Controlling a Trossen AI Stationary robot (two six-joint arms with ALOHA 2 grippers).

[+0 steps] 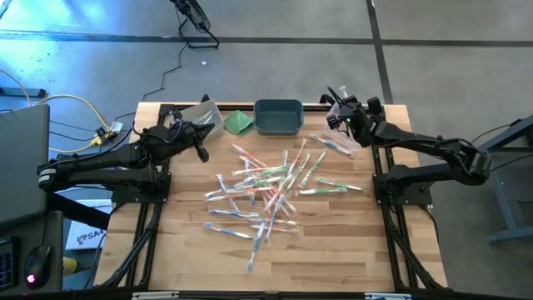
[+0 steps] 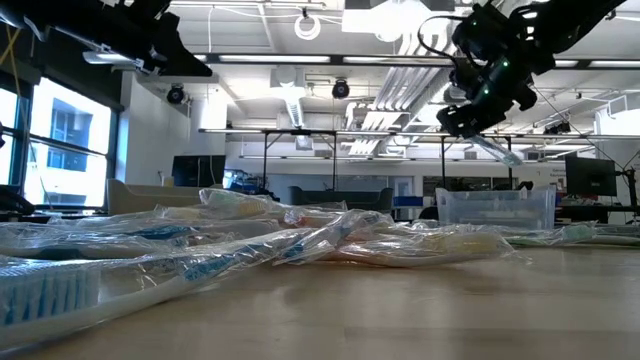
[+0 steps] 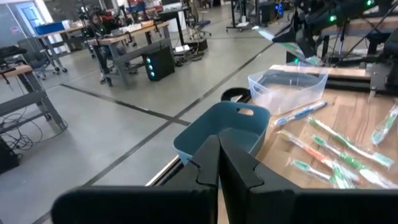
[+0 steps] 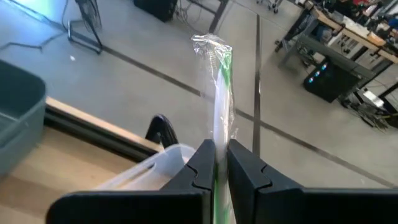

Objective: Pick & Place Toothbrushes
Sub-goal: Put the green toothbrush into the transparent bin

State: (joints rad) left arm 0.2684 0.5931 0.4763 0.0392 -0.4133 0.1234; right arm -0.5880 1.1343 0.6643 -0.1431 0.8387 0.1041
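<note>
Several wrapped toothbrushes (image 1: 271, 187) lie in a loose pile on the middle of the wooden table. My right gripper (image 4: 216, 152) hangs at the far right, above a clear bin (image 2: 495, 208), shut on a green toothbrush in its clear wrapper (image 4: 221, 87). A blue-grey bin (image 1: 278, 117) stands at the far edge beside the clear bin (image 3: 289, 87). At the far left my left gripper (image 3: 219, 155) is shut and holds nothing; it is raised and points level toward the blue-grey bin (image 3: 224, 134). My right gripper pinches the wrapped green toothbrush between its two fingers, partway along its shaft (image 4: 217, 134). Its fingers lie along the stick, and one wrapped end (image 4: 211, 45) juts out past the fingertips. The toothbrush (image 2: 497, 150) is lifted clear, slanting down over the clear bin.
A folded green cloth (image 1: 239, 123) lies left of the blue-grey bin, and a grey container (image 1: 200, 115) stands at the far left. The near part of the table (image 1: 333, 258) is bare wood. Cables and a laptop sit off the table's left side.
</note>
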